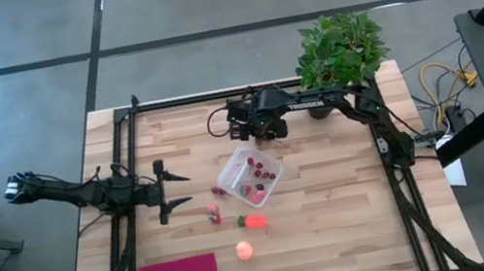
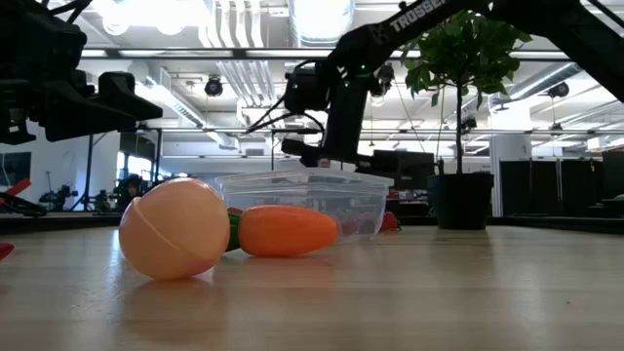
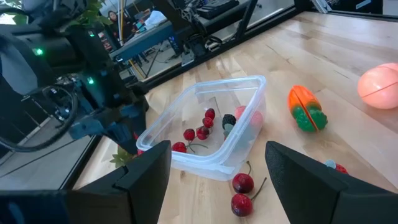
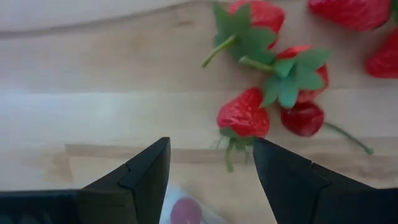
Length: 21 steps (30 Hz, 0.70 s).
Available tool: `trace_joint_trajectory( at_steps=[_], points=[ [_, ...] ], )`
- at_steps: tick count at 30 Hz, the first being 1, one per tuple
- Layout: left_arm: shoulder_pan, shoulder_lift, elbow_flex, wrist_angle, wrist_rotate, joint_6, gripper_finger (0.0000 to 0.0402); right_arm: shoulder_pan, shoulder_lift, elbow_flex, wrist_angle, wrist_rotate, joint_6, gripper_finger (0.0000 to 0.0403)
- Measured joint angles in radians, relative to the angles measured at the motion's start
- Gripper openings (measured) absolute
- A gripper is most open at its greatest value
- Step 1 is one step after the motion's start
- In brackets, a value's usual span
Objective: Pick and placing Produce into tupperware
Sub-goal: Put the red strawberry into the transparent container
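right claw (image 4: 210, 168) open above strawberries (image 4: 244, 116)

Clear tupperware (image 1: 251, 176) (berries inside), mid-table

one carrot (image 1: 255, 220), one container (image 1: 251, 177)

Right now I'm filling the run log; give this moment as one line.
right gripper open over strawberries | left gripper open, waiting | tupperware partly filled | carrot, round fruit on table
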Motion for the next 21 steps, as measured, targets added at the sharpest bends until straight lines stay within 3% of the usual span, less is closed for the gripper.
trace_joint_trajectory(
  at_steps=[21],
  points=[
    [0.000, 0.000, 0.000, 0.000, 0.000, 0.000, 0.0247, -0.011, 0.037, -0.007, -0.049, 0.015, 0.132, 0.0221]
  ],
)
